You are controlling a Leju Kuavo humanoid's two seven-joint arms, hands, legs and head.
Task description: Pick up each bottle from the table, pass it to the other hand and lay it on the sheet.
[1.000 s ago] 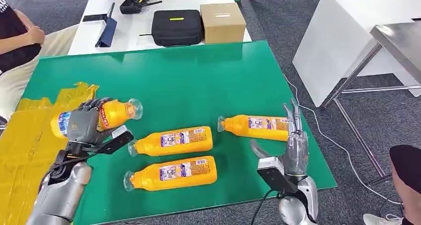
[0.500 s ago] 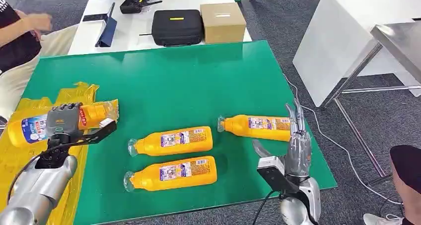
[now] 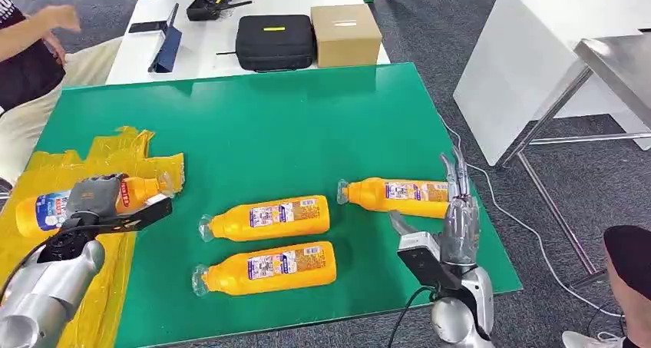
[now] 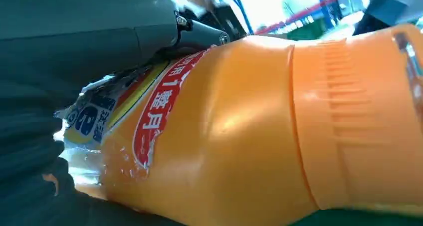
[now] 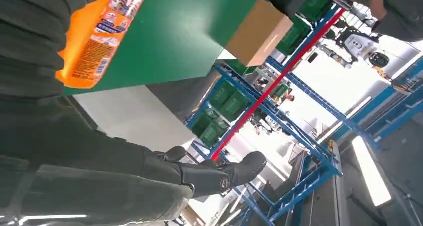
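While fingers (image 3: 96, 190) grip, bottle (image 3: 46, 208) seemingly overlies sheet (image 3: 115, 152).

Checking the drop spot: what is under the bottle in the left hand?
The yellow sheet lies under the orange bottle held by the left hand. Whether the bottle touches it cannot be seen; hand and bottle cover that spot.

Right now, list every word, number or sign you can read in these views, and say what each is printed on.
"用1整月": white characters on the red band of the label of the held bottle, in the left hand.
Other print on that label: blurred.
Labels on the three bottles on the green table: too small to read.
Barcode label on the bottle beside the right hand: unreadable.
Yellow tag on the black case: no legible text.
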